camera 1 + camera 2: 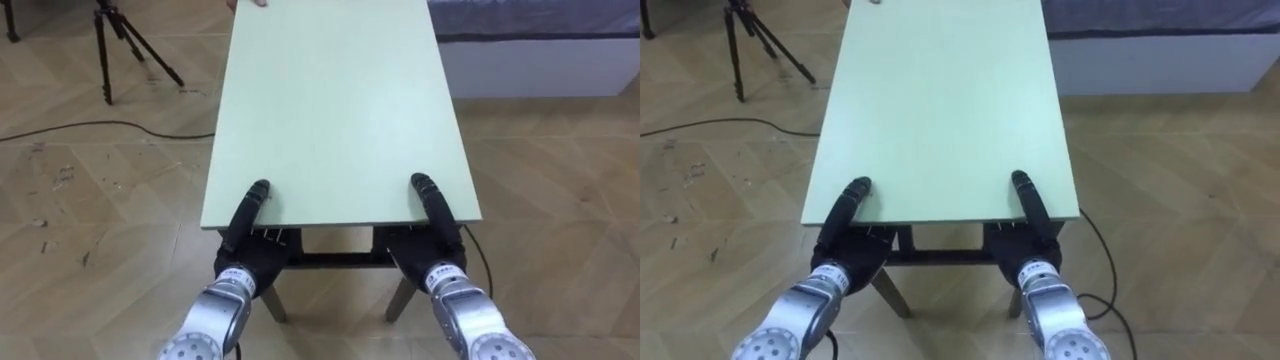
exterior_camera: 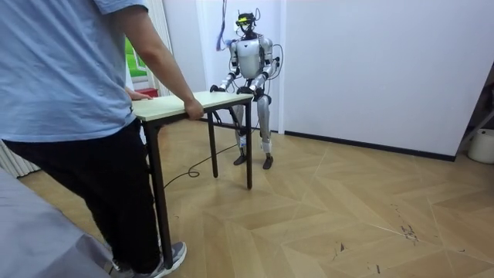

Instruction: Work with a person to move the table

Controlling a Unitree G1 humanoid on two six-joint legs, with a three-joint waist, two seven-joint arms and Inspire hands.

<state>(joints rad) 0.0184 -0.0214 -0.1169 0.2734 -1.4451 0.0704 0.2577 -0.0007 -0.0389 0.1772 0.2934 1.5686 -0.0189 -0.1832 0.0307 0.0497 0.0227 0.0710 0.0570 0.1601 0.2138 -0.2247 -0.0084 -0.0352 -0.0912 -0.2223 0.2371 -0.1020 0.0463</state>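
- The left hand [image 1: 248, 252] is gripping the near short edge of the pale green table [image 1: 330, 100], with its thumb lying on the top and its fingers reaching underneath.
- The right hand [image 1: 432, 250] is clamping the same edge by the other corner, in the same way.
- The robot is standing at this short end, facing along the table.
- A person [image 2: 69, 93] is standing at the opposite end, holding it with both hands [image 2: 194, 109].
- A tripod [image 1: 120, 40] is standing left of the table, and a bed [image 1: 540, 60] is lying to its right.
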